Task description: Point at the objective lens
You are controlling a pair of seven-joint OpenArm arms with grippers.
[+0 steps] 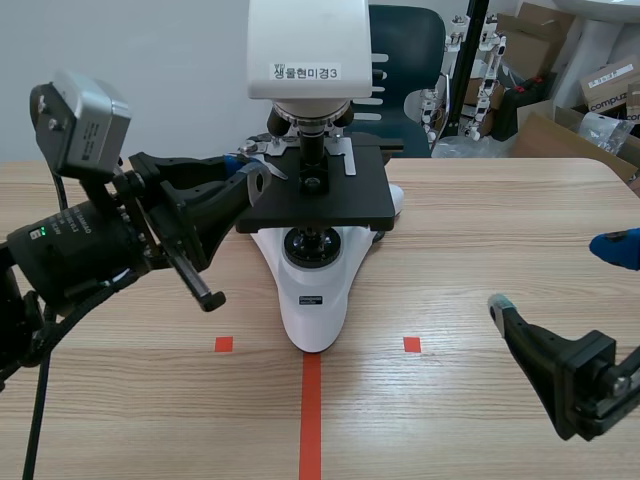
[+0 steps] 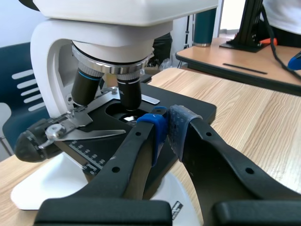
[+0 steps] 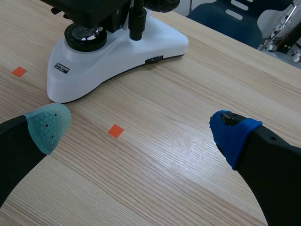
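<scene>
Here, in the scene view, the microscope (image 1: pixel 312 290) is standing at the middle of the table (image 1: pixel 480 220), its lens (image 1: pixel 313 150) hanging under the white head, just above the black stage (image 1: pixel 340 205). The left gripper (image 1: pixel 256 180) is coming in from the side with its fingers pressed together on nothing, the tips sitting at the stage's left edge and aiming toward the lens without touching it. The right gripper (image 1: pixel 560 275) is hanging low over the table, well apart from the microscope, with its fingers spread wide. In the left wrist view, the two pads (image 2: pixel 176 129) are meeting tip to tip, blue against grey, over the stage's edge. The lens is pointing straight down at the stage just ahead of them, with a thicker second lens (image 2: pixel 85 88) standing beside it. In the right wrist view, the fingers are gaping with only bare table and an orange tape square (image 3: pixel 115 131) between them, and the microscope's white base (image 3: pixel 117 52) is lying ahead of them.
</scene>
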